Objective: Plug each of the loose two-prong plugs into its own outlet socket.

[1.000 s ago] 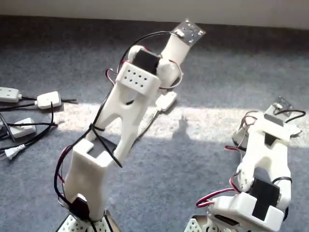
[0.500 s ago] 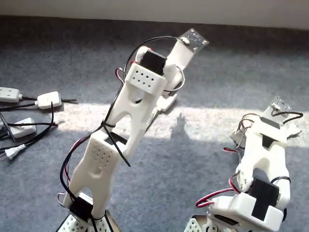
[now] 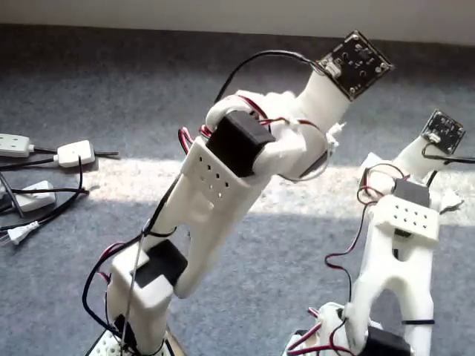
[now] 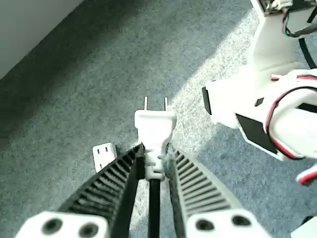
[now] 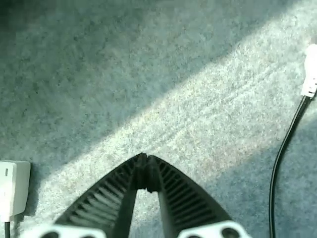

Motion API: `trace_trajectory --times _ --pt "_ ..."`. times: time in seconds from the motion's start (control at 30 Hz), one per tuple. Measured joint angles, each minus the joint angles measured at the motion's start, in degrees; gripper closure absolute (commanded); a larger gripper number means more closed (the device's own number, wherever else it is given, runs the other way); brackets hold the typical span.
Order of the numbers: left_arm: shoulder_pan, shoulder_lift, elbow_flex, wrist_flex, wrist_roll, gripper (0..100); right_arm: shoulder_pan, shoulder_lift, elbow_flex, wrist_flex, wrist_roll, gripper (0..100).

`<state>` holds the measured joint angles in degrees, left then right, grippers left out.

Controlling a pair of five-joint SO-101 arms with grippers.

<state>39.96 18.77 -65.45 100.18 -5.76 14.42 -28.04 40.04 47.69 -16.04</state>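
Note:
My left gripper (image 4: 154,148) is shut on a white two-prong plug (image 4: 155,124), held above the grey carpet with its prongs pointing away and its black cord running back between the fingers. A small white outlet socket (image 4: 104,155) lies on the carpet beside the fingers. My right gripper (image 5: 145,159) is shut with nothing in it, low over the sunlit carpet. A white socket block (image 5: 12,195) lies to one side of it, and another white plug (image 5: 310,71) on a black cord lies to the other. In the high view, a loose plug (image 3: 18,235) lies at the far left.
Several white socket blocks (image 3: 74,153) with black cords cluster at the left edge of the carpet. The left arm (image 3: 223,185) stretches across the middle, close to the right arm (image 3: 404,222). A wall runs along the far edge.
The left arm has swung right and lifted, carrying its plug toward the right arm. The right arm has unfolded and risen from its tucked pose.

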Motion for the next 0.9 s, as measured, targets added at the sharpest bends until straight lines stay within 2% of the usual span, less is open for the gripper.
trace_trajectory --times 0.2,0.33,0.47,0.63,0.77,0.9 --pt "2.8 -14.4 20.3 -0.2 0.3 99 0.0 -9.1 0.0 0.0 0.0 99.1" --pt "3.9 -28.9 36.4 -6.9 0.3 99 -0.2 -14.1 0.0 0.0 0.0 99.1" --pt "2.3 -44.5 59.3 -21.9 0.3 99 -4.1 -19.2 0.3 0.1 0.0 99.1" --pt "1.0 -62.9 92.9 -47.6 0.4 99 -12.3 -27.3 4.7 0.1 0.0 99.1" --pt "0.5 -72.6 114.7 -67.1 0.4 99 -16.4 -34.8 7.9 0.1 0.0 99.1" --pt "0.5 -74.5 127.2 -77.0 0.4 99 -18.2 -40.2 13.0 0.1 0.0 99.1"
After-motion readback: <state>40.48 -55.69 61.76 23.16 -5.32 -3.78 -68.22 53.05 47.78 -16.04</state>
